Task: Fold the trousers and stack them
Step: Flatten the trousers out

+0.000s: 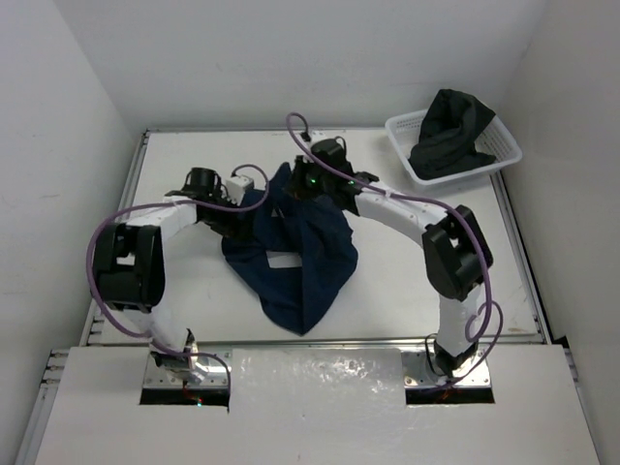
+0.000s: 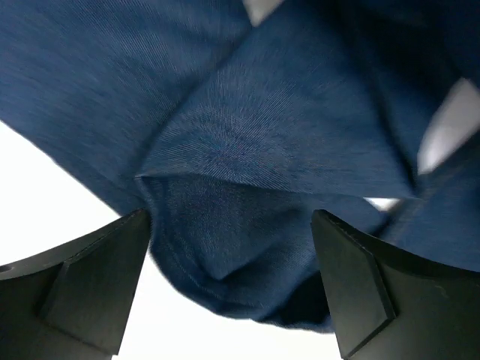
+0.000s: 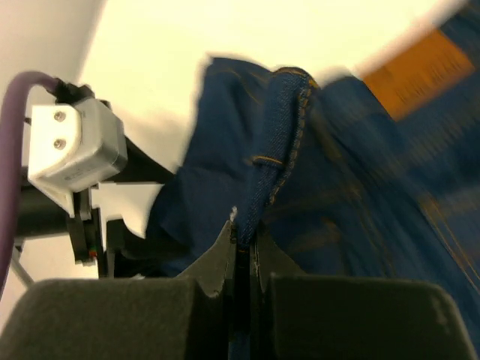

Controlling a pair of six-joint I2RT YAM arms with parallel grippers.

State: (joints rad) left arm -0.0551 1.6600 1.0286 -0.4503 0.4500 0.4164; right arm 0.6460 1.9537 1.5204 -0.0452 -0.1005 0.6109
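The dark navy trousers [image 1: 305, 254] lie crumpled in the middle of the table, their upper part lifted. My right gripper [image 1: 308, 182] is shut on the waistband edge with tan stitching [image 3: 281, 142], and the tan patch [image 3: 420, 71] shows at upper right. My left gripper [image 1: 254, 221] is open at the left side of the heap. In the left wrist view a fold of blue cloth [image 2: 247, 247] hangs between its two fingers [image 2: 97, 277], not pinched.
A white basket [image 1: 496, 160] with dark clothing [image 1: 450, 131] in it stands at the back right. White walls close in the table on the left, back and right. The left wrist camera housing [image 3: 75, 142] is close to my right gripper.
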